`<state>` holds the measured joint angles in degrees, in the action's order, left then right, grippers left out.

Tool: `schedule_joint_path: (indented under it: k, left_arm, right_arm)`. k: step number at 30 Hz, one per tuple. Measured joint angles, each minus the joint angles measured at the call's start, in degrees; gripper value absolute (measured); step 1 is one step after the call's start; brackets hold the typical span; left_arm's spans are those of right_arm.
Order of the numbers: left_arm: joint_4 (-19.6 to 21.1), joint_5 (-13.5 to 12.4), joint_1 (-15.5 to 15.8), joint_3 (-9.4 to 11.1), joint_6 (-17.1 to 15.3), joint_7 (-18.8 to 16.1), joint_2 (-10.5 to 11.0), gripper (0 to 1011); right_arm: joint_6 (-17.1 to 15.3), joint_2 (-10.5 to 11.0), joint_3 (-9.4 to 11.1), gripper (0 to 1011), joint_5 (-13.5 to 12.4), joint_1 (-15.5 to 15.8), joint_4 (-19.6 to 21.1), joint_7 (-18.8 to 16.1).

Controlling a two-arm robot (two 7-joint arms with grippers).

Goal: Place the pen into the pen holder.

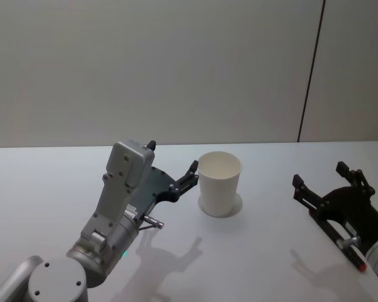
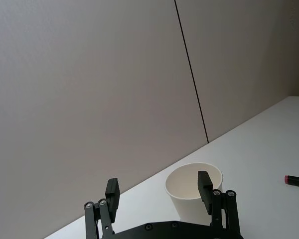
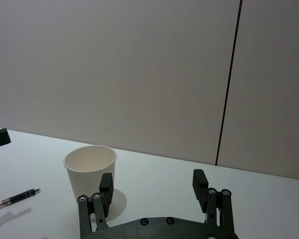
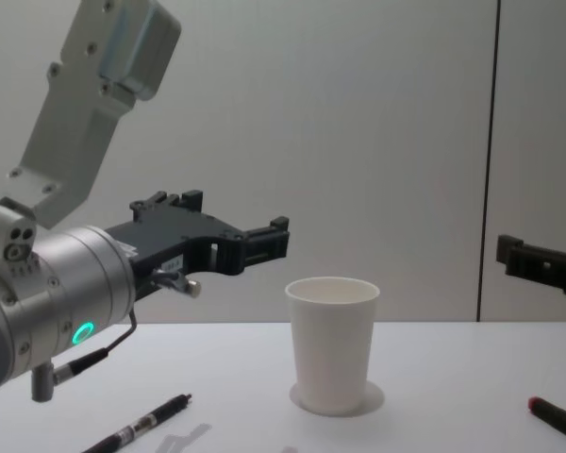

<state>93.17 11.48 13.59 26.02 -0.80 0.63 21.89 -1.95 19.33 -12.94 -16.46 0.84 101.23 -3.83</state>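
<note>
The pen holder (image 1: 219, 184) is a plain white paper cup standing upright and empty at the middle of the white table. The pen (image 4: 141, 425), black with silver bands, lies flat on the table to the cup's left, under my left arm; in the right wrist view the pen (image 3: 12, 200) lies to the left of the cup (image 3: 90, 172). My left gripper (image 1: 172, 157) hangs in the air just left of the cup's rim. Its fingers (image 2: 112, 191) are open with nothing between them. My right gripper (image 1: 319, 174) is open and empty, off to the cup's right.
A dark marker with a red end (image 4: 552, 415) lies on the table near the right arm, and the marker (image 2: 295, 180) also shows in the left wrist view. A plain grey wall with a dark vertical seam (image 1: 310, 69) stands behind the table (image 1: 50, 182).
</note>
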Motion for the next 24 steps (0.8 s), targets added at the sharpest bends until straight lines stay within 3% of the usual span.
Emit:
schedule_joint_path:
  k: [24]
  left_arm:
    - [0.0,0.0,0.0,0.0,0.0,0.0,0.0,1003]
  right_arm:
    - [0.0,0.0,0.0,1002,0.0,0.0,0.0,0.0]
